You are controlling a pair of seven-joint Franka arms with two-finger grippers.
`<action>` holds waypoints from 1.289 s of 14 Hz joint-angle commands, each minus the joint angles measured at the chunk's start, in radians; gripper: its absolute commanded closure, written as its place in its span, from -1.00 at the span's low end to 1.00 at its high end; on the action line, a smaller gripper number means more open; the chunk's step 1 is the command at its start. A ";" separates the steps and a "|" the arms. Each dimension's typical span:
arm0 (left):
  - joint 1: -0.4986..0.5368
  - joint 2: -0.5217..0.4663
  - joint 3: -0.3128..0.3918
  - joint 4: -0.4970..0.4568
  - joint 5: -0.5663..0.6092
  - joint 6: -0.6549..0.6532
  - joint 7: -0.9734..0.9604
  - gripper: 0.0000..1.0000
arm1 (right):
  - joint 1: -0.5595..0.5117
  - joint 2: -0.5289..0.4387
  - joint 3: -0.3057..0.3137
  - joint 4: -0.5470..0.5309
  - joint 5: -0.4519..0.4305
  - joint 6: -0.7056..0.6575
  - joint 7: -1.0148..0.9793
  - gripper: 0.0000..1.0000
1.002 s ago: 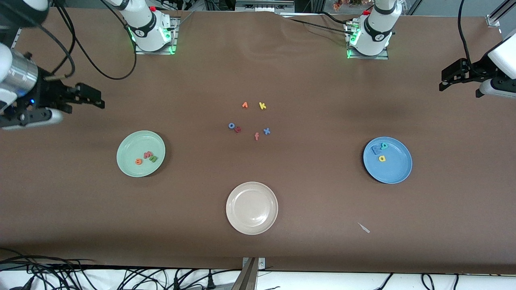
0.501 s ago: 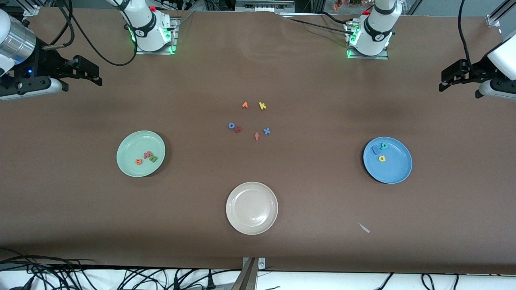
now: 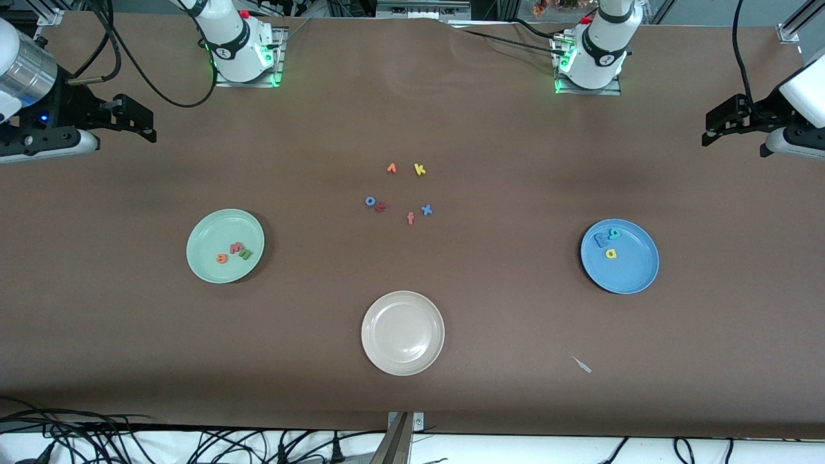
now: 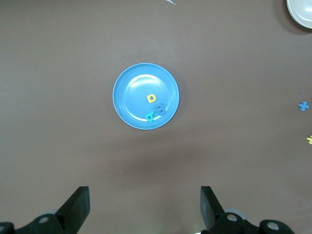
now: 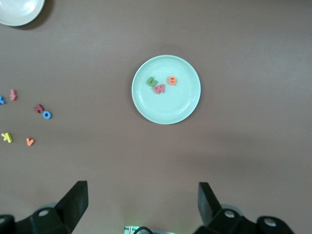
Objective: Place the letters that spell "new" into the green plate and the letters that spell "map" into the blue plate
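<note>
The green plate (image 3: 206,225) lies toward the right arm's end of the table and holds the orange e (image 3: 222,258), red w (image 3: 238,247) and green n (image 3: 245,254). The blue plate (image 3: 635,274) lies toward the left arm's end and holds the blue m (image 3: 602,240), teal p (image 3: 614,233) and yellow a (image 3: 610,254). My right gripper (image 3: 147,122) hangs open and empty high above the table's edge, with the green plate (image 5: 165,109) in its wrist view. My left gripper (image 3: 709,129) waits open and empty, looking down on the blue plate (image 4: 129,95).
A beige-white plate (image 3: 403,361) sits nearest the front camera, midway along the table. Loose letters lie in the middle: orange v (image 3: 391,168), yellow k (image 3: 419,169), blue o (image 3: 370,201), a dark red letter (image 3: 381,207), salmon f (image 3: 410,218), blue x (image 3: 426,209). A small grey scrap (image 3: 582,365) lies near the front edge.
My right arm has drawn back and upward, away from the green plate and toward its base's side of the table. The left arm and all the letters have stayed put.
</note>
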 commanded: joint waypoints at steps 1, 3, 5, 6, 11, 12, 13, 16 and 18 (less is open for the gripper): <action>0.005 -0.008 -0.002 0.010 -0.012 -0.016 0.029 -1.00 | -0.019 0.009 0.004 0.025 -0.009 0.014 0.009 -0.99; 0.005 -0.008 -0.004 0.011 -0.010 -0.025 0.029 -1.00 | -0.017 0.009 0.000 0.025 -0.012 0.019 0.008 -0.99; 0.005 -0.008 -0.004 0.010 -0.006 -0.025 0.040 -1.00 | -0.017 0.009 0.000 0.025 -0.016 0.011 0.003 -1.00; 0.005 -0.008 -0.005 0.010 0.022 -0.024 0.065 -1.00 | -0.019 0.009 -0.002 0.025 -0.016 0.009 -0.001 -1.00; 0.005 -0.008 -0.011 0.011 0.025 -0.022 0.080 -1.00 | -0.017 0.011 -0.007 0.025 -0.012 0.012 -0.012 -1.00; 0.004 -0.008 -0.013 0.011 0.027 -0.021 0.080 -1.00 | -0.017 0.009 -0.007 0.025 -0.012 0.011 -0.009 -1.00; 0.004 -0.008 -0.013 0.011 0.027 -0.021 0.080 -1.00 | -0.017 0.009 -0.007 0.025 -0.009 0.009 -0.008 -1.00; 0.005 -0.008 -0.013 0.011 0.027 -0.021 0.080 -1.00 | -0.017 0.009 -0.008 0.024 -0.010 0.005 -0.011 -1.00; 0.004 -0.008 -0.013 0.010 0.028 -0.021 0.080 -1.00 | -0.017 0.009 -0.008 0.024 -0.010 0.005 -0.009 -0.99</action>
